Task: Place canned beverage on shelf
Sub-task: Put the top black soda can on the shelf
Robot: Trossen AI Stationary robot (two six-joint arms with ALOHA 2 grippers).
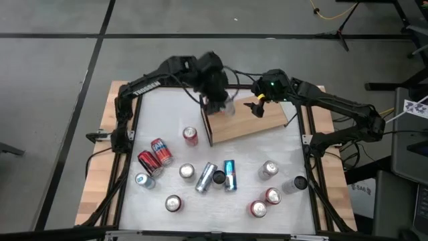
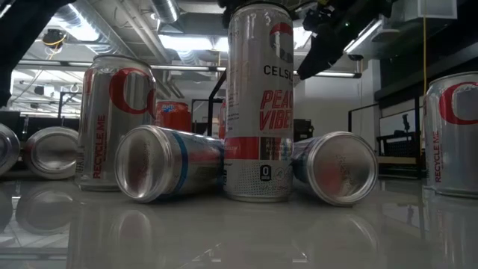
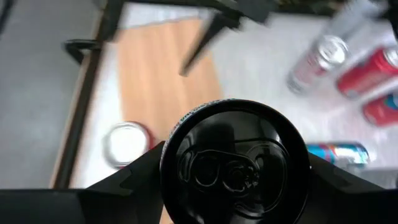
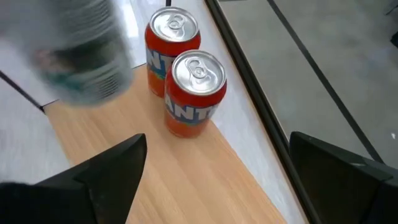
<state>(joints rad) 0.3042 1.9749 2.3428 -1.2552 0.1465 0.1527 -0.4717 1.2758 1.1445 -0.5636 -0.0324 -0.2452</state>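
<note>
From above, the left claw [image 1: 221, 100] is positioned over the near-rail end of the shelf [image 1: 257, 124], a light wood board lying on the white bench [image 1: 221, 207] with a thin dark rail along its short edge. The overhead picture blurs what the claw carries. The left wrist view resolves it: a black-topped can [image 3: 235, 163] sits clenched between the two dark fingers [image 3: 134, 177], lid toward the camera, with the board and the bench below it.

The right claw [image 1: 259, 107] hangs over the middle of the shelf, its jaws spread wide and holding nothing. Only the right wrist view shows the two orange cans [image 4: 194, 93] standing upright and touching each other at the board's edge; the arms cover them in the overhead view. The same wrist picture catches a blurred can in the upper corner, too smeared to read.

The overhead view alone gives the layout of the loose stock: red cans [image 1: 155, 155], silver cans [image 1: 268, 170] and a blue can [image 1: 230, 175] scattered on the bench in front of the shelf, some upright, some lying down.

The low view shows little of the shelf. It shows an upright silver can [image 2: 258, 104] with two toppled cans [image 2: 160, 163] beside it.
</note>
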